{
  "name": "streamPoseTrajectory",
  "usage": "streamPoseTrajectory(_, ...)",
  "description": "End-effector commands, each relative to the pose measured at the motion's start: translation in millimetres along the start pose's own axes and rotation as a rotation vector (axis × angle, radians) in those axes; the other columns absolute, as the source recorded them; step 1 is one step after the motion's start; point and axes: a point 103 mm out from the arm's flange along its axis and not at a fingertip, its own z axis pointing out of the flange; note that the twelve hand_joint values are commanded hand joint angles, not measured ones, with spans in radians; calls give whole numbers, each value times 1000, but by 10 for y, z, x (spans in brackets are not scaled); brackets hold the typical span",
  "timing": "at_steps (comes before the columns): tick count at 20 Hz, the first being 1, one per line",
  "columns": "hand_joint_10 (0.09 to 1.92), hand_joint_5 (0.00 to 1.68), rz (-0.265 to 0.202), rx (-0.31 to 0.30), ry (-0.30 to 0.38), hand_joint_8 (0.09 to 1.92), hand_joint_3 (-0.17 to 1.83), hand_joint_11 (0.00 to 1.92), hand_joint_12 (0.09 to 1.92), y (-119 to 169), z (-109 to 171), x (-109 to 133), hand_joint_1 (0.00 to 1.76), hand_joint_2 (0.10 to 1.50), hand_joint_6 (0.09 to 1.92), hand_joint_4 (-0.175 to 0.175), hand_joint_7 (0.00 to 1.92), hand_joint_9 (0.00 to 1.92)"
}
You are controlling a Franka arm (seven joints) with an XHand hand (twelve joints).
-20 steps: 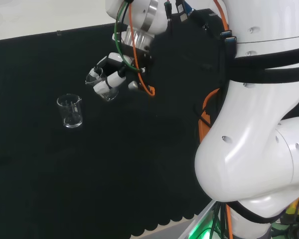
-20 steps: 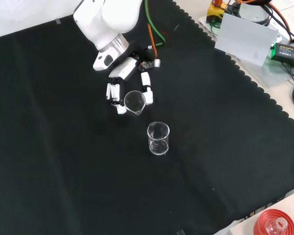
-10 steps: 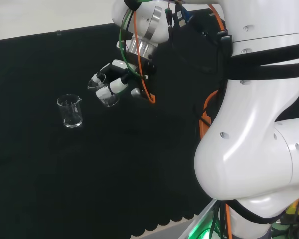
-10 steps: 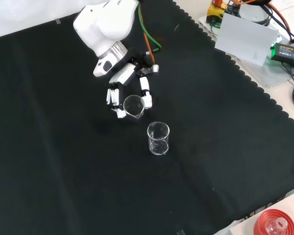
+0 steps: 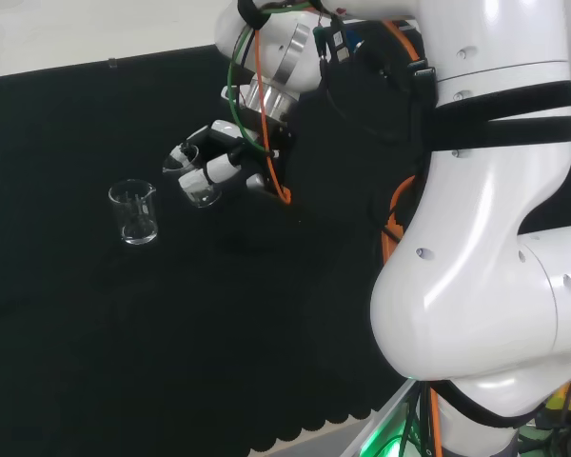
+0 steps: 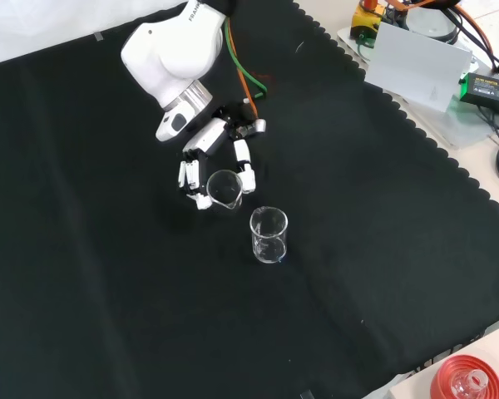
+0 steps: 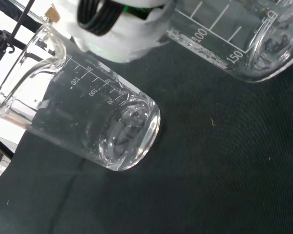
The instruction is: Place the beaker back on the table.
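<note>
The hand [image 6: 218,152] has its fingers curled round a clear glass beaker [image 6: 223,189], which is tilted with its mouth towards the front camera, low over the black cloth [image 6: 108,274]. In the head view the hand [image 5: 214,162] holds this beaker [image 5: 202,192] to the right of a second clear beaker [image 5: 135,212]. That second beaker [image 6: 269,235] stands upright on the cloth, just in front of the held one and apart from it. The wrist view has the held beaker [image 7: 244,39] close and large, the standing beaker [image 7: 88,122] beyond it, and a blurred white part of the hand [image 7: 122,29].
The arm's big white links [image 5: 485,238] stand at the head view's right. A white panel [image 6: 420,66] and cables lie off the cloth's scalloped edge at the front view's top right. A red ribbed stand [image 6: 461,381] holding a flask sits at the bottom right corner.
The hand has carried the held beaker lower and nearer to the standing beaker, and the wrist has turned a little. The standing beaker has not moved.
</note>
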Motion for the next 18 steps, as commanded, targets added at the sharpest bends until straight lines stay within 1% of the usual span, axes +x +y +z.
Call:
streamPoseTrajectory(1,639,1202,-7,6,14,87,-175,505,1183,49,11,-48,1282,1053,672,6,1545,1058)
streamPoseTrajectory(7,641,1202,-30,-17,103,87,-175,495,1186,27,-9,-87,1282,1054,674,6,1543,1055)
streamPoseTrajectory(12,643,1201,-37,-34,127,87,-175,481,1190,-17,-27,-105,1282,1054,675,7,1541,1052)
streamPoseTrajectory(14,643,1200,-43,-51,137,87,-175,475,1192,-44,-29,-116,1282,1054,677,7,1540,1050)
streamPoseTrajectory(18,641,1198,-46,-68,127,87,-175,460,1194,-87,-39,-125,1281,1055,686,11,1536,1039)
